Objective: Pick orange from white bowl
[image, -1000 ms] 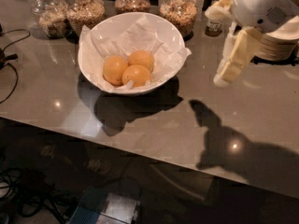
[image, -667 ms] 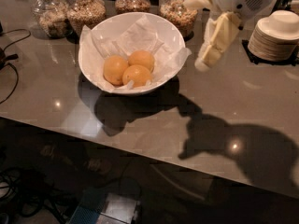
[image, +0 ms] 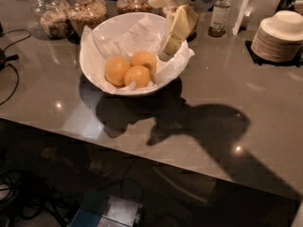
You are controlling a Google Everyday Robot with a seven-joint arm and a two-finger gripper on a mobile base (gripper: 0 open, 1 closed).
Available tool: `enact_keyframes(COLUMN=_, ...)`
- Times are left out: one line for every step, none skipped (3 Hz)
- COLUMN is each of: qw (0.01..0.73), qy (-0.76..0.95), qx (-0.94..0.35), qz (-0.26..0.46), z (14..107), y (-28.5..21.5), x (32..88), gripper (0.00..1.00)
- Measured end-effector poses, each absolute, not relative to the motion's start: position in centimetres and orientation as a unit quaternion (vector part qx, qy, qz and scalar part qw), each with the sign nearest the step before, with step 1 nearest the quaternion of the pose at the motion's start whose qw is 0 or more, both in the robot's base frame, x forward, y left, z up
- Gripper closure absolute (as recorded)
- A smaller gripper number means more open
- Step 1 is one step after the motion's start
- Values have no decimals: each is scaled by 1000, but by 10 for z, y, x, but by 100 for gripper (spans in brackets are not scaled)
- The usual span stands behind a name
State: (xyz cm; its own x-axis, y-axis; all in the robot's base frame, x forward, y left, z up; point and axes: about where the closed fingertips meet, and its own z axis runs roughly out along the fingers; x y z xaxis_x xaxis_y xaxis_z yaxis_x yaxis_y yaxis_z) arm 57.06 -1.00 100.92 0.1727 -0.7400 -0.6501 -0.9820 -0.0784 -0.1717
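A wide white bowl [image: 94,65] lined with crumpled white paper stands on the grey table at the back left. Three yellow-orange oranges lie together in it: one at the left [image: 116,70], one at the back [image: 144,59] and one at the front [image: 138,76]. My gripper [image: 173,38], cream-coloured under a white wrist, hangs over the bowl's right rim. It is up and to the right of the oranges, above the paper, and touches none of them. Nothing shows in it.
Glass jars of grain [image: 87,12] stand behind the bowl. A small bottle [image: 219,16] and a stack of small white plates [image: 279,35] are at the back right. Cables [image: 10,65] lie at the left edge. The table's front edge runs diagonally below.
My gripper has moved left, from beside the stack of plates to over the bowl's right rim. The bowl and the oranges have not moved.
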Motion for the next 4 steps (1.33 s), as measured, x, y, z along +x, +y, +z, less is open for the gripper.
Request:
enact_keyframes(qw=289, qy=617, qx=-707, qz=191, z=1002, y=14, x=590, gripper=0)
enact_keyframes(qw=277, qy=650, qx=-690, qz=158, z=989, y=11, x=608, gripper=7)
enact_keyframes(qw=252, qy=684, qx=-674, qz=115, z=983, y=-8, x=603, gripper=25)
enact_keyframes(qw=226, qy=738, qx=-632, qz=76, z=975, y=-27, x=588, gripper=21)
